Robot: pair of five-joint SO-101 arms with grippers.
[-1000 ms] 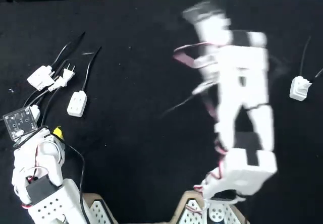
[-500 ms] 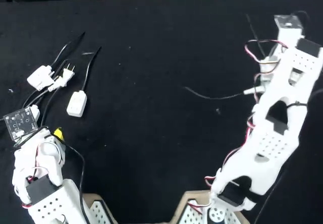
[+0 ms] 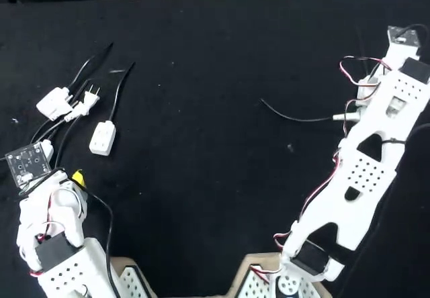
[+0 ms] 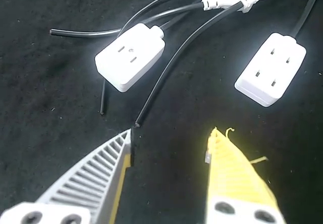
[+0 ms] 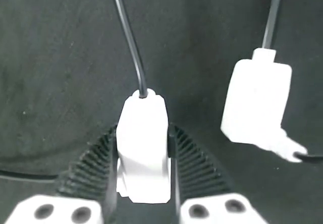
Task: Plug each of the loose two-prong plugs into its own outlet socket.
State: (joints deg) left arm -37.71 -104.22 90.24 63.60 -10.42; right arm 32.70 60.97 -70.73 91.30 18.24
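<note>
— So, how far along?
— Well under way, by the look of it. Can count two plugs seated in sockets. Over on the left, see a two-socket outlet (image 3: 102,138) lying bare, with a two-prong plug (image 3: 91,96) loose just beyond it on the far side, among black cables (image 3: 121,83).
— And the left gripper (image 4: 170,133)?
— Hangs at the near left of the table (image 3: 201,177), jaws spread wide, gripping nothing. Looks down on that two-socket outlet and on a single outlet (image 4: 130,56) near it, both unfilled.
— Right side?
— A step ahead. Find the right gripper (image 5: 144,132) pressed onto a white outlet with a plug (image 5: 143,156) in it, pinching its body from both sides, with a black cord (image 5: 128,42) running off its end. Sits at the far right, judging by the right arm (image 3: 366,170) stretched out there. Leaves the insertions on the left to do, though.
— Anything hard to make out?
— Plenty. Can't see the seated plug's prongs, tucked inside the held outlet. Can't make out the sockets in the white block (image 5: 257,105) just beside it. Can't find that block from above either, likely covered by the right arm. Can't count the plugs on the left with confidence, small and tangled as they lie.
</note>
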